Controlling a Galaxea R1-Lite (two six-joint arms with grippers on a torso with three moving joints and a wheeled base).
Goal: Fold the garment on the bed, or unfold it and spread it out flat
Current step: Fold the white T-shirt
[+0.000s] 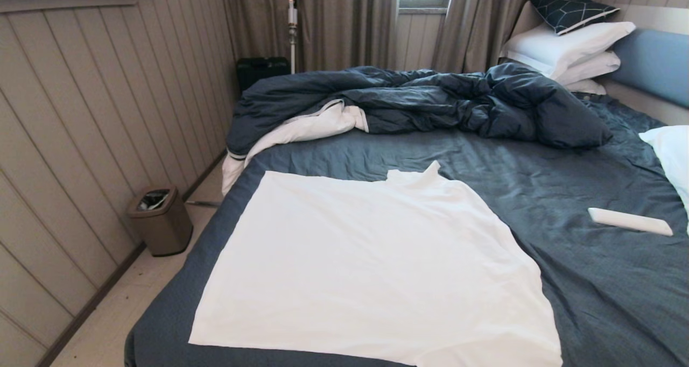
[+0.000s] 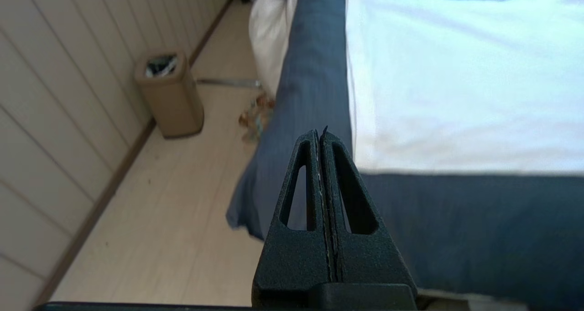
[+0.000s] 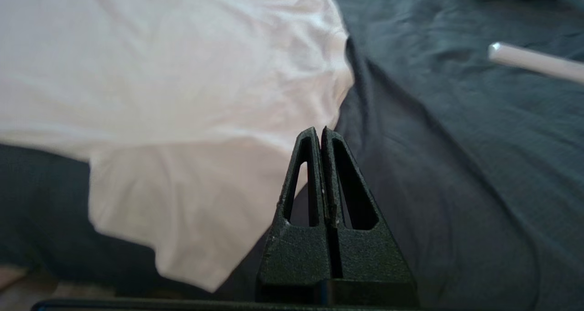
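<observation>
White garment (image 1: 371, 270) spread flat on the near part of the bed (image 1: 592, 302), one sleeve toward the rumpled dark blue duvet (image 1: 430, 100). White remote-like bar (image 1: 630, 221) lying on the sheet, well apart. White pillows (image 1: 570, 47) stacked by the headboard. Brown bin (image 1: 160, 220) on the floor.

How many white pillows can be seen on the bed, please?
3, possibly more hidden: two stacked by the headboard, upper and lower, with maybe another edge beneath, and one cut off at the head view's right edge.
</observation>
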